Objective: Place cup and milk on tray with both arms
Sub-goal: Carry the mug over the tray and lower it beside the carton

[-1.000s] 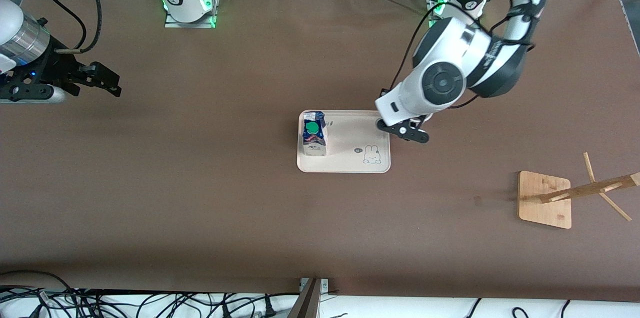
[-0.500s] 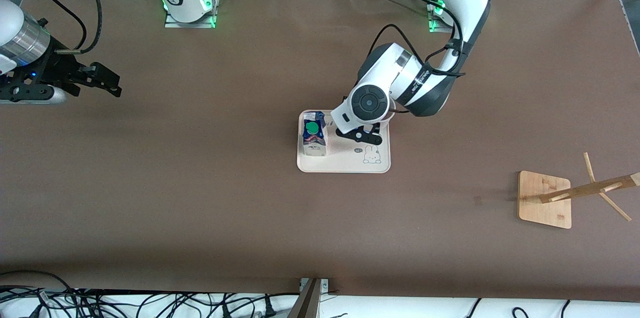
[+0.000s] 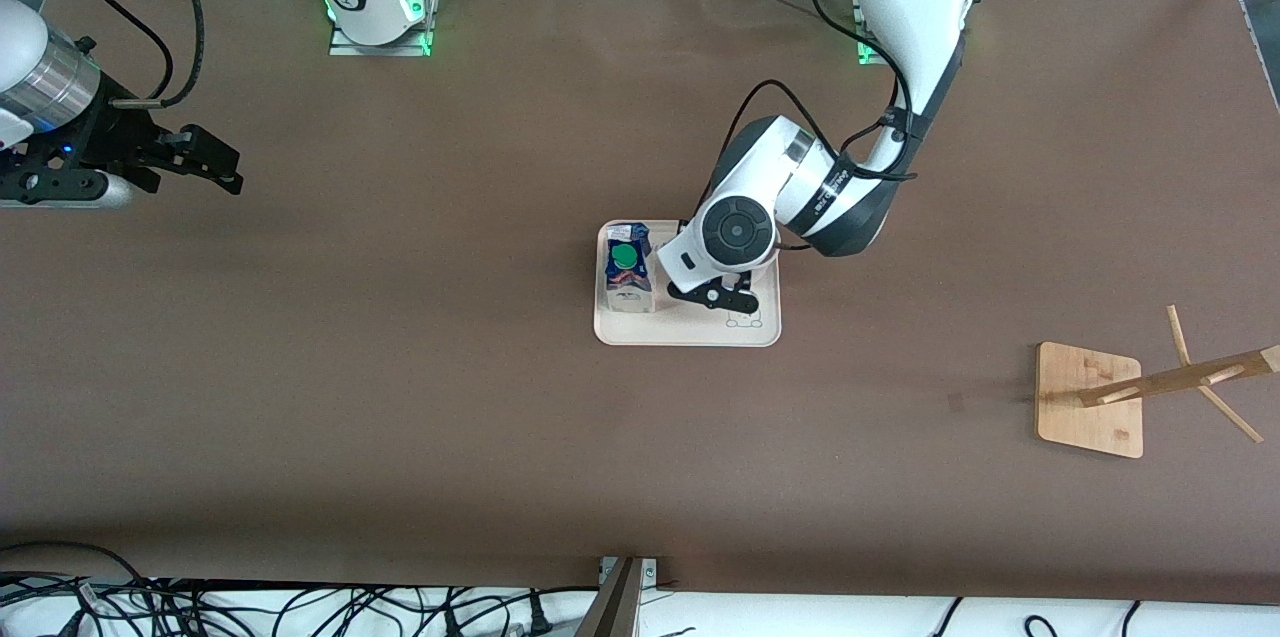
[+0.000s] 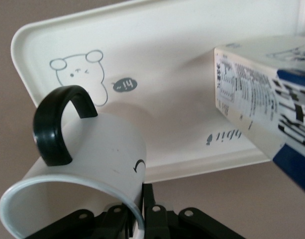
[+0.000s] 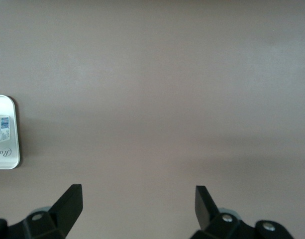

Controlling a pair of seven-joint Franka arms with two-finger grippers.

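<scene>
Cream plastic tray [image 3: 690, 332], rectangular with rounded corners and a low raised rim, sits mid-desk on the matte brown desk [image 3: 500, 437]; the left wrist view shows its smooth glossy floor with a small line-drawn rabbit [image 4: 80, 74], a "hi" bubble and script lettering. Milk carton [image 3: 628, 279] is a gable-top box, dark blue and white print, round green cap [image 3: 624, 255] on top, standing upright on the tray at the end toward the right arm's side. Cup [image 4: 87, 164] is a smooth white mug with a glossy black loop handle [image 4: 57, 124] and a bit of black print on its side; in the left wrist view it hangs roughly upright with the handle out to the side and the open mouth toward the camera. Left gripper [image 3: 712, 297] is over the tray, beside the carton, jaws narrow and pinching the cup's rim wall at the mouth, one jaw inside, one outside. Cup body hangs just above the tray floor; contact with the tray cannot be told. Right gripper [image 3: 200, 162] waits over bare desk toward the right arm's end, well apart from the tray, jaws wide with nothing between them. Light wooden rack [image 3: 1095, 397], flat square base with a slanted pegged post, stands toward the left arm's end, nearer the front camera than the tray.
</scene>
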